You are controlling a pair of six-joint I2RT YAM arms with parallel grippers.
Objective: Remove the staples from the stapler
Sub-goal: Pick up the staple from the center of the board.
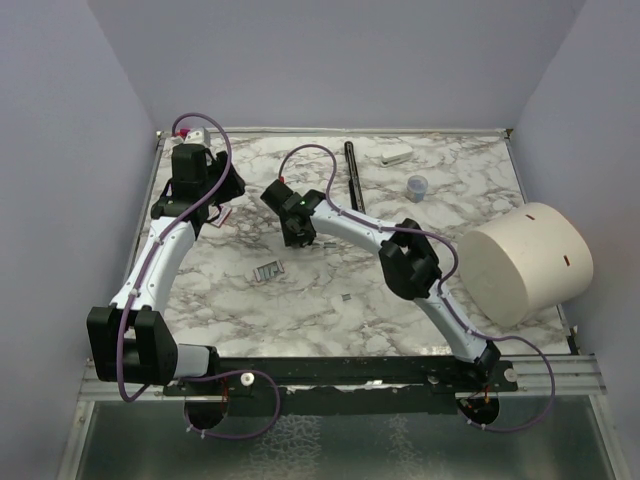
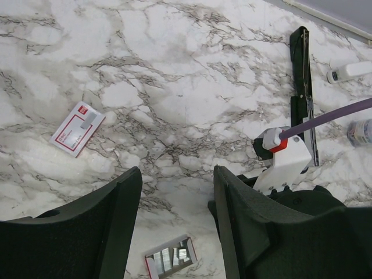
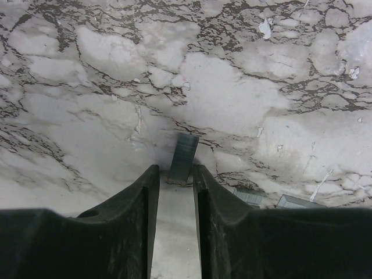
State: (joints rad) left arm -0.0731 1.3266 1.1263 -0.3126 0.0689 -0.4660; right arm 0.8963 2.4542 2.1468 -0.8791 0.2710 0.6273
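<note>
There is a small red-and-white rectangle with a grey part, lying flat on the marble at upper left; from above it shows beside my left gripper [image 1: 205,195]. My left gripper [image 2: 177,192] hangs open over bare marble with nothing between its fingers. My right gripper [image 3: 176,174] is low at the table's middle [image 1: 297,238], its jaws narrow. The near end of a grey strip of staples [image 3: 183,157] lies between the tips; it touches the right finger, with a small gap on the left.
A small open box of staple strips [image 2: 170,257] lies near the left fingers, also seen as the box [image 1: 268,270]. Two more strips [image 3: 250,196] lie right of the right gripper. A long black bar [image 1: 354,175], a white block [image 1: 397,155], a small jar [image 1: 417,187] and a big cream cylinder [image 1: 525,262] stand further right.
</note>
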